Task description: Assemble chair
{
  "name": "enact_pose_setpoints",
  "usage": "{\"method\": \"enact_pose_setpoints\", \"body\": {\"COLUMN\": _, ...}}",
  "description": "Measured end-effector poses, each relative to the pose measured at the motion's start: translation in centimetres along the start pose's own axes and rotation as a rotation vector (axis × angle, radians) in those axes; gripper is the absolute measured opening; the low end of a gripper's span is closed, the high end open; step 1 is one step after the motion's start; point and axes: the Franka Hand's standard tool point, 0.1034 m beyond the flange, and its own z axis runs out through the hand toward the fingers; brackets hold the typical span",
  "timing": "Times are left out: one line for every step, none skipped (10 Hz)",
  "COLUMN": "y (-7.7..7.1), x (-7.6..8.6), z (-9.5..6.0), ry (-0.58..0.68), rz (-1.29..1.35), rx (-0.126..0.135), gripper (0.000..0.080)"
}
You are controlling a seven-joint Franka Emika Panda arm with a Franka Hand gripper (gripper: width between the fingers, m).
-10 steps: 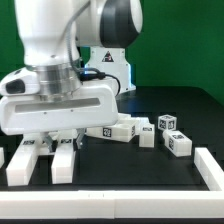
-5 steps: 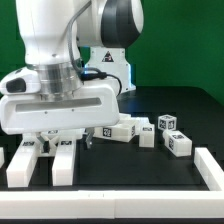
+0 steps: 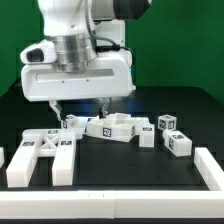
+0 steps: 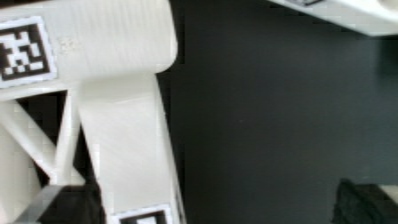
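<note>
The gripper [image 3: 80,112] hangs with its fingers spread wide and holds nothing. The white frame [image 3: 40,155] lies flat just below it, at the exterior view's left. Other parts [image 3: 118,128] lie near, behind it.

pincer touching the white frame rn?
No. In the wrist view one fingertip borders the white frame with no clear gap; the exterior view shows the pincer raised clear of it.

Bright, even light; wrist view slightly soft.
</note>
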Motion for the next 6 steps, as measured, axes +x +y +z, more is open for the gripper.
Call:
{"method": "enact_pose_setpoints", "body": {"y": 0.0, "x": 0.1, "z": 0.1, "ry": -0.002, "rz": 0.0, "rx": 0.0, "gripper": 0.0649}}
{"method": "enact_pose_setpoints", "body": {"y": 0.0, "x": 0.1, "z": 0.1, "ry": -0.002, "rz": 0.0, "rx": 0.0, "gripper": 0.0649}}
{"method": "enact_pose_setpoints", "body": {"y": 0.0, "x": 0.0, "z": 0.2, "ry": -0.003, "rz": -0.001, "rx": 0.0, "gripper": 0.0649}}
{"method": "enact_pose_setpoints", "body": {"y": -0.1, "x": -0.5, "z": 0.3, "ry": -0.01, "rz": 0.027, "rx": 0.0, "gripper": 0.0649}}
{"method": "enact_pose_setpoints", "body": {"y": -0.3, "x": -2.5, "z": 0.9, "ry": -0.043, "rz": 0.121, "rx": 0.002, "gripper": 0.0649}}
{"method": "enact_pose_setpoints", "body": {"y": -0.4, "x": -4.8, "z": 1.0, "ry": -0.082, "rz": 0.215, "rx": 0.005, "gripper": 0.0649}}
